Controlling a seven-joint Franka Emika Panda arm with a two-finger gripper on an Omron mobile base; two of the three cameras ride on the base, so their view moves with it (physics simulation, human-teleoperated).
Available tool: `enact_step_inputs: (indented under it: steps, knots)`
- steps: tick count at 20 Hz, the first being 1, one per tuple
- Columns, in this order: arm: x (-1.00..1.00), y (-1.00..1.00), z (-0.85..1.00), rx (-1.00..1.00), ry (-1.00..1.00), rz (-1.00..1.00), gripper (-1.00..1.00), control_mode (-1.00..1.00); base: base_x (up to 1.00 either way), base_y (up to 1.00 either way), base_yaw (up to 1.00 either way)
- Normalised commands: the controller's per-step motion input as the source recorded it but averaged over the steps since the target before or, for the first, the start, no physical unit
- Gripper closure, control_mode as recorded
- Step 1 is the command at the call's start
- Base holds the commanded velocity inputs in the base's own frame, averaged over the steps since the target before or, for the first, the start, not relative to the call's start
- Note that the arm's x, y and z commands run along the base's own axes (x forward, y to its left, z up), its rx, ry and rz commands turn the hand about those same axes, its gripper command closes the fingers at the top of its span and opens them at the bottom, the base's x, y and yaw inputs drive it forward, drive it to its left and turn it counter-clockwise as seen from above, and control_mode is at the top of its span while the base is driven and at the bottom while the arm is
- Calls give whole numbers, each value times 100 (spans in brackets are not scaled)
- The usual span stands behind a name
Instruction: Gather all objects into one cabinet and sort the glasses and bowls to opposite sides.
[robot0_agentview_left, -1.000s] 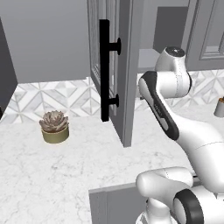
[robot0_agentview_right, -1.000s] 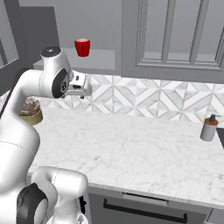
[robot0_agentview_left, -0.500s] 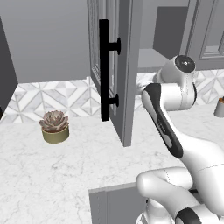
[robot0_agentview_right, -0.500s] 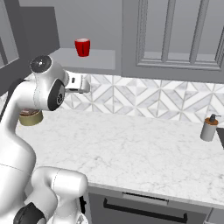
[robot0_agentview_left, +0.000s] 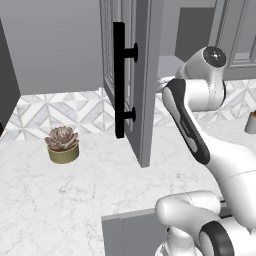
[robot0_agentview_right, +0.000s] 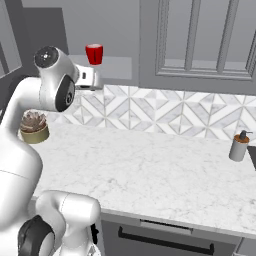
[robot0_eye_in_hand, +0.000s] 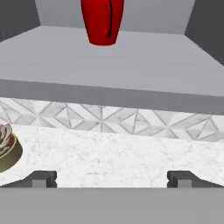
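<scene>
Now I'm watching the gripper (robot0_eye_in_hand: 112, 178) hanging with jaws spread wide and holding nothing, facing the cabinet (robot0_eye_in_hand: 131, 61) floor's front edge. Toward the back, the tumbler (robot0_eye_in_hand: 103, 21) is standing upright, probably near the middle; the door (robot0_agentview_left: 142, 75) is open.

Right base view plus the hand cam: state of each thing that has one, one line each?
cabinet door: swung open toward the base.
red tumbler: upright on the cabinet floor, nothing touching it.
gripper: open, empty, below the cabinet's front edge, short of the tumbler.
potted succulent: upright on the counter.
soap dispenser: upright on the counter at the right.
</scene>
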Motion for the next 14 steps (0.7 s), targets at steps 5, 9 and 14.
enact_step_inputs:
  steps: [5,9,14]
  knots:
    - [56,0,23,0,-10,0,-100,-100,0,0,0]
    - [70,0,1,0,-21,0,-100,-100,0,0,0]
    - [58,0,14,0,-11,0,-100,-100,0,0,0]
